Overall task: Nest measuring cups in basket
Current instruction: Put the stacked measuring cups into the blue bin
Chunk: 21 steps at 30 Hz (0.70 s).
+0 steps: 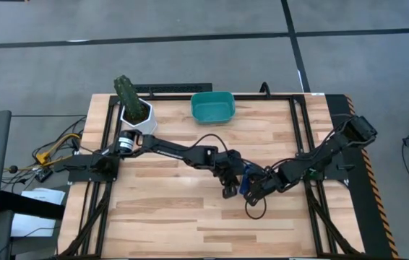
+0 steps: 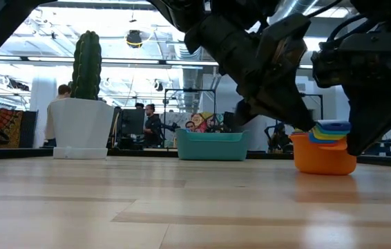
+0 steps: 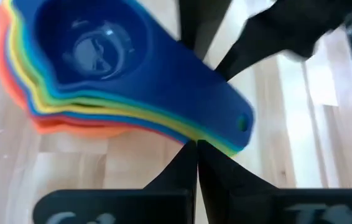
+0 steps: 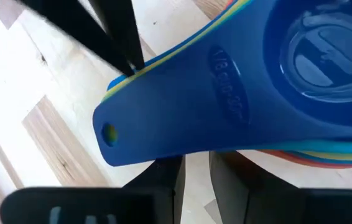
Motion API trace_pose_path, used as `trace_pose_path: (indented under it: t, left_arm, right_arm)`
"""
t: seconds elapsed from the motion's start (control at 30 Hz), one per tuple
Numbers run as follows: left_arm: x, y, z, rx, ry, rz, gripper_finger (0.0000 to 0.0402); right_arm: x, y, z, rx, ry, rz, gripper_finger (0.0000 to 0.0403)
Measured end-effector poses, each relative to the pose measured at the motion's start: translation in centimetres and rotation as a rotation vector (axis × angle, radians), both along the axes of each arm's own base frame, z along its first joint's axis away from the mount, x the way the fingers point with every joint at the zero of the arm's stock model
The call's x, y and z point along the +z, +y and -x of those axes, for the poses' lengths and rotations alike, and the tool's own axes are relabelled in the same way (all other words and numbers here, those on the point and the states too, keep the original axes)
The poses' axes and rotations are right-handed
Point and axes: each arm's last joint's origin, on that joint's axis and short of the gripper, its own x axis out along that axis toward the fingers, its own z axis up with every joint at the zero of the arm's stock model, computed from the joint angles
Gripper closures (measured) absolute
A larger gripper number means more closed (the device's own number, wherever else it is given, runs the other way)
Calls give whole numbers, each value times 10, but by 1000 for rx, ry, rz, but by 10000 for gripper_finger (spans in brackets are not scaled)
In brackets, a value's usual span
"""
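The measuring cups (image 1: 246, 180) are nested in one stack, orange at the bottom and blue on top (image 2: 324, 149), standing on the table by the orange cup's base. Their stacked handles (image 3: 216, 109) fan out to one side. My left gripper (image 3: 198, 149) is shut, its tips at one long edge of the handles. My right gripper (image 4: 196, 163) comes from the opposite side with a narrow gap between its fingers, and the handles hide its tips. The teal basket (image 1: 212, 107) (image 2: 211, 145) sits far back on the table, apart from both grippers. My left gripper touches the stacked handles' side edge (image 3: 194, 138) with the tips of its shut fingers, coming down at a slant to the handles; the same tips show as the left fingertips (image 4: 134, 62) in the right wrist view. The stack rests on the table. My right gripper's fingertips lie beneath the handles' other edge (image 4: 182, 152), and I cannot tell whether they touch.
A white pot with a green cactus (image 1: 134, 108) stands at the far left of the table (image 2: 81, 124). Bare wood lies toward the near edge (image 1: 190, 224). People and equipment show in the room beyond the far edge.
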Motion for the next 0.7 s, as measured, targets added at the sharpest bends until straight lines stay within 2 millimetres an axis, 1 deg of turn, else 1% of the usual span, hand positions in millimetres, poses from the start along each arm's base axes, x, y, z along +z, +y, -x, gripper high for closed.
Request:
trace_pose_path:
  t: [0.23,0.3,0.43,0.7]
  left_arm:
    - [6,9,2,26,45,-22,401]
    - [5,10,2,28,51,-22,401]
    - [-2,10,5,27,79,-25,401]
    - [-2,7,5,21,74,-35,401]
  right_arm:
    - [8,-1,4,-4,-16,-11,306]
    - [9,-1,5,-5,-12,-8,306]
    - [10,-3,5,-16,-17,-8,306]
    - [10,-9,2,-27,-30,15,306]
